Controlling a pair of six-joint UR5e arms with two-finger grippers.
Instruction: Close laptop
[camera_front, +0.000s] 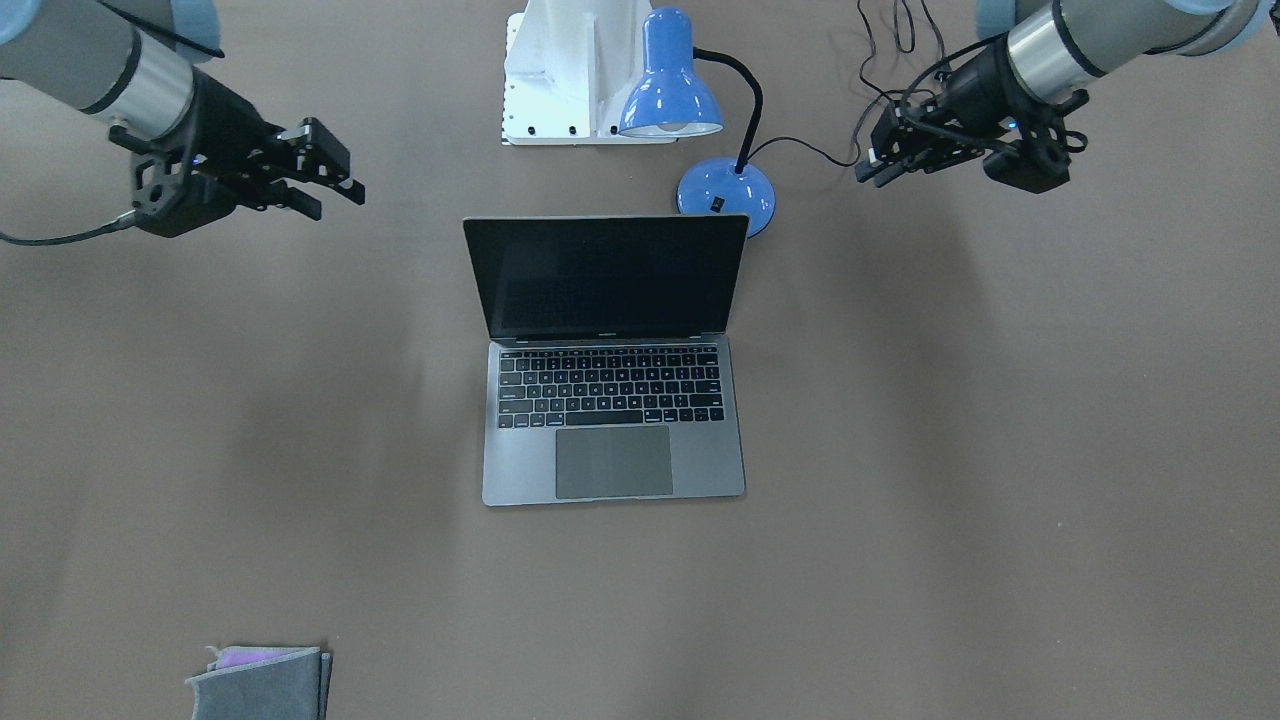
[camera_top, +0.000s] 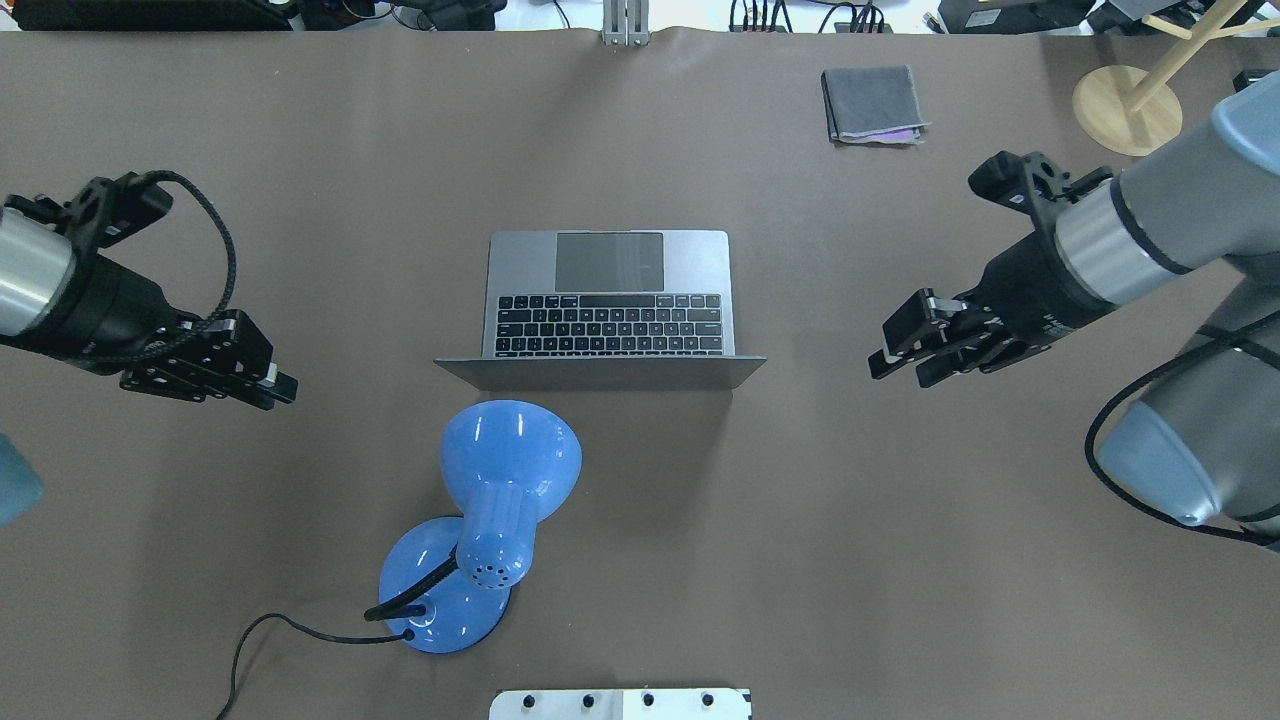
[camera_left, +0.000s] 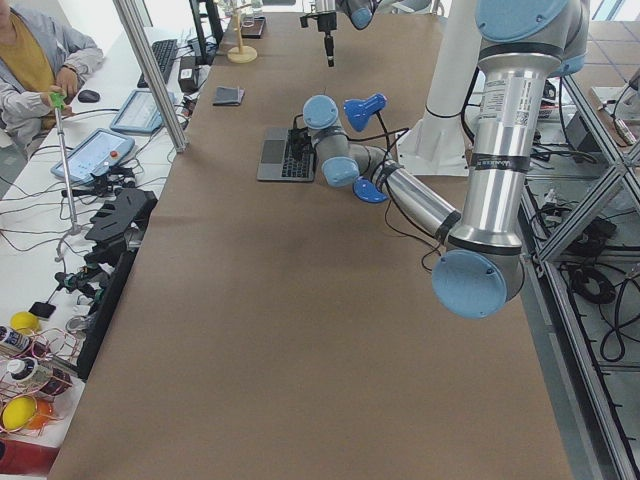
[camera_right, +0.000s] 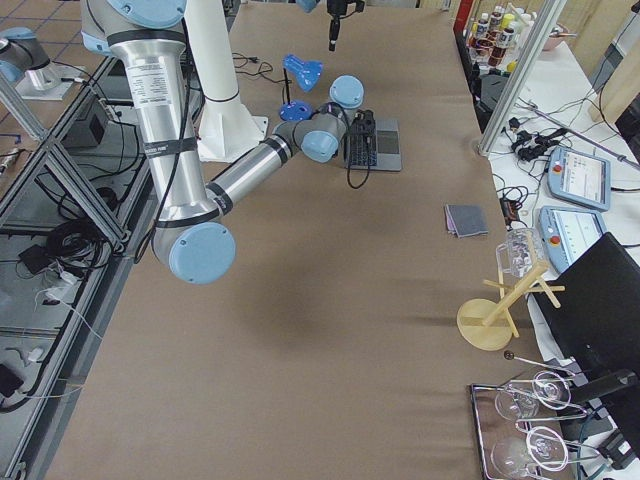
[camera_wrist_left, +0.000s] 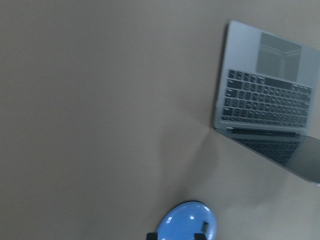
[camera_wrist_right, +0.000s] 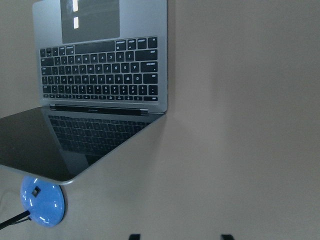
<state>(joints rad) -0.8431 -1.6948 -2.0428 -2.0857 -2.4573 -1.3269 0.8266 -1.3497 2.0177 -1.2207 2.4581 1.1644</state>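
The laptop (camera_front: 612, 400) stands open in the middle of the brown table, a slim grey one with a black keyboard and a dark screen. Its lid is upright, with its back toward the robot. It also shows in the overhead view (camera_top: 610, 300), the left wrist view (camera_wrist_left: 265, 95) and the right wrist view (camera_wrist_right: 100, 75). My left gripper (camera_top: 280, 385) hovers well to the laptop's left, empty, its fingertips a little apart. My right gripper (camera_top: 890, 362) hovers to the laptop's right, open and empty. Neither touches the laptop.
A blue desk lamp (camera_top: 510, 465) stands just behind the lid on the robot's side, its base (camera_front: 725, 195) close to the lid's corner. A folded grey cloth lies at the far edge. A wooden stand (camera_top: 1125, 95) is at the far right corner.
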